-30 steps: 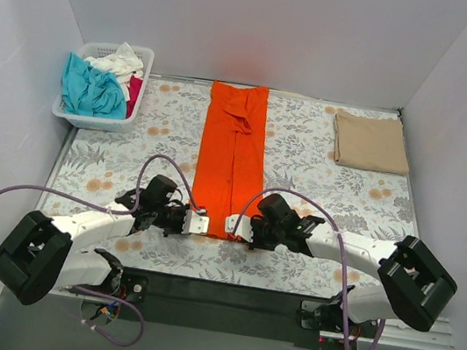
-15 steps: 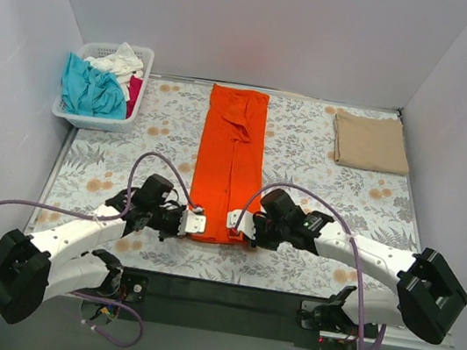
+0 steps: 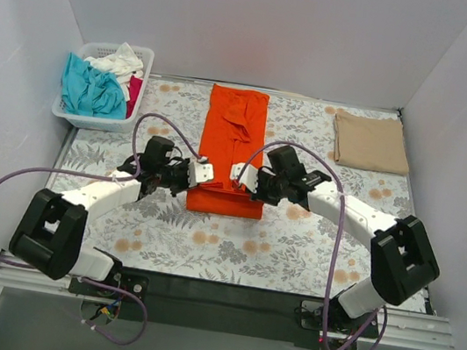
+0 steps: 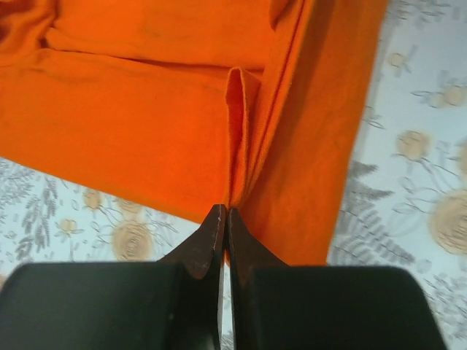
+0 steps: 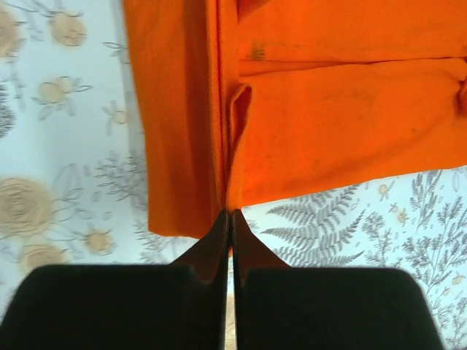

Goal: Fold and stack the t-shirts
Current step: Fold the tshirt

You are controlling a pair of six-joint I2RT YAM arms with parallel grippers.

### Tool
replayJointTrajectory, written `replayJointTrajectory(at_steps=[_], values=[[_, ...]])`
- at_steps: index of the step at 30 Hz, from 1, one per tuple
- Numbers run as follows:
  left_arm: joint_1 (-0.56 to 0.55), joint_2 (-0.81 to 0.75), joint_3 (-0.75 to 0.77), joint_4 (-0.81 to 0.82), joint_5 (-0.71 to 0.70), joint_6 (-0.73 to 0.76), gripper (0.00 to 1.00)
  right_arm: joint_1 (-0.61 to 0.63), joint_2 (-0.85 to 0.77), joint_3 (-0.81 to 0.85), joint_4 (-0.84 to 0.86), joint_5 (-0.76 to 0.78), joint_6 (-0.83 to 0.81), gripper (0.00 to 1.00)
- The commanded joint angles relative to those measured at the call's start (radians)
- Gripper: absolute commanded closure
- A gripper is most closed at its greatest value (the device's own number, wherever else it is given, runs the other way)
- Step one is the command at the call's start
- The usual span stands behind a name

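The bright orange t-shirt (image 3: 234,144) lies as a long strip in the middle of the table, its near end lifted and doubled over toward the far end. My left gripper (image 3: 205,171) is shut on the left corner of that raised hem, my right gripper (image 3: 238,174) on the right corner. In the left wrist view the orange t-shirt (image 4: 182,124) bunches into a fold at my left gripper (image 4: 225,211). In the right wrist view the orange t-shirt (image 5: 328,124) pinches in at my right gripper (image 5: 231,214). A folded tan t-shirt (image 3: 370,142) lies at the back right.
A white slatted basket (image 3: 95,120) at the back left holds a teal t-shirt (image 3: 92,89), a white one (image 3: 117,60) and a pink-red one (image 3: 134,88). The floral tablecloth (image 3: 248,248) covers the table. Walls close in on the left, back and right.
Both grippers have carried the near hem of the orange t-shirt away from the table's near edge toward the far end, so the strip is now doubled over and shorter.
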Motion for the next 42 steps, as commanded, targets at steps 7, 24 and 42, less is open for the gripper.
replayJointTrajectory(at_steps=[7,24,42], values=[[0.045,0.202,0.114,0.327,-0.072,0.041,1.00,-0.116,0.212,0.230,0.046,-0.021,-0.114,0.99],[0.091,0.497,0.295,0.537,-0.090,0.038,1.00,-0.202,0.501,0.534,0.062,-0.032,-0.157,0.99],[0.106,0.613,0.361,0.572,-0.105,0.047,1.00,-0.211,0.628,0.635,0.098,-0.007,-0.147,0.99]])
